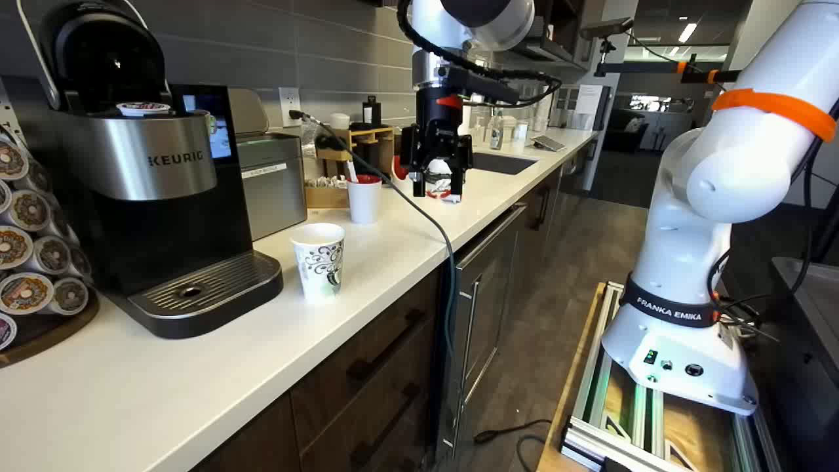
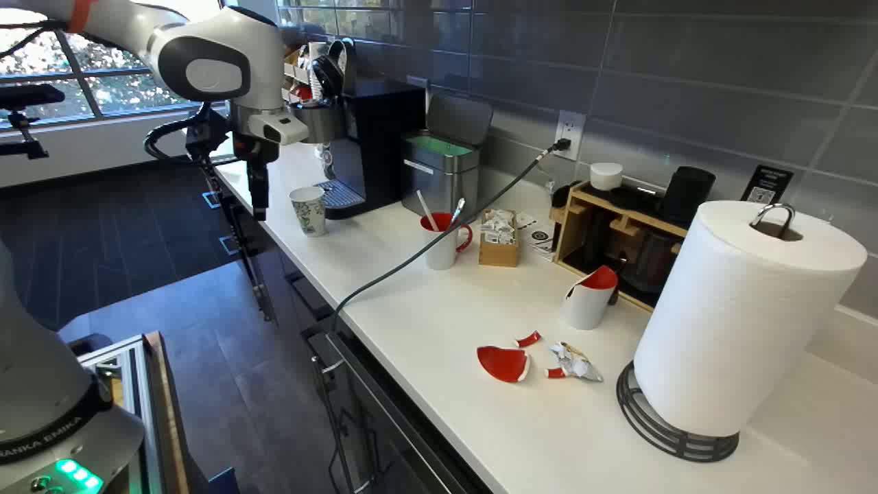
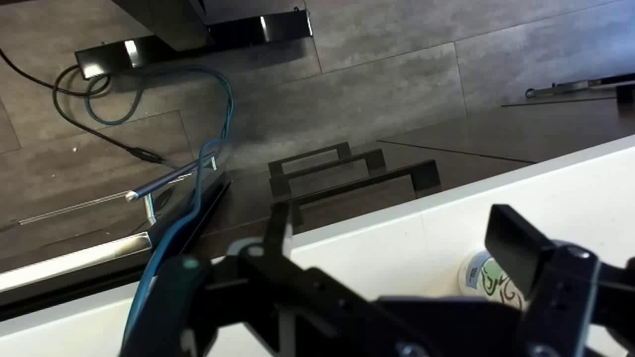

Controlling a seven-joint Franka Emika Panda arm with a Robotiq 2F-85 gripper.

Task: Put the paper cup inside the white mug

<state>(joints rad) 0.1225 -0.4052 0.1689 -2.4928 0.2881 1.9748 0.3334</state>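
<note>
Foremost in an exterior view, coffee pods [image 1: 51, 254] are stacked on the counter [image 1: 164, 393], away from its front edge. The coffee maker [image 1: 164, 177] stands next, its drip tray [image 1: 203, 288] extending toward the front edge. The paper cup [image 1: 319, 262] is located just beside the drip tray, close to the front edge; it stands upright, with green print visible in the wrist view. The gripper [image 1: 438, 187] hangs by the front edge, directed downward, near the paper cup but apart from it. Its two fingers [image 3: 513, 243] are spread wide and have hold of nothing. It is positioned past the front edge, not over the counter. A metal bin [image 1: 272, 180] with raised lid occupies the rear edge. The white mug [image 1: 364, 200] stands upright between the front and rear edges, apart from the paper cup; sticks [image 2: 426, 209] project from its red interior. Beside it, toward the rear edge, is a box of packets [image 2: 499, 254]. A wooden organizer [image 2: 624, 225] follows at the rear edge. In front of the organizer stands a broken mug [image 2: 588, 305]; red shards [image 2: 504, 362] lie nearer the front edge. Farther along are an upright paper-towel roll [image 2: 741, 322] and the sink [image 1: 501, 164], set back from the front edge.
</note>
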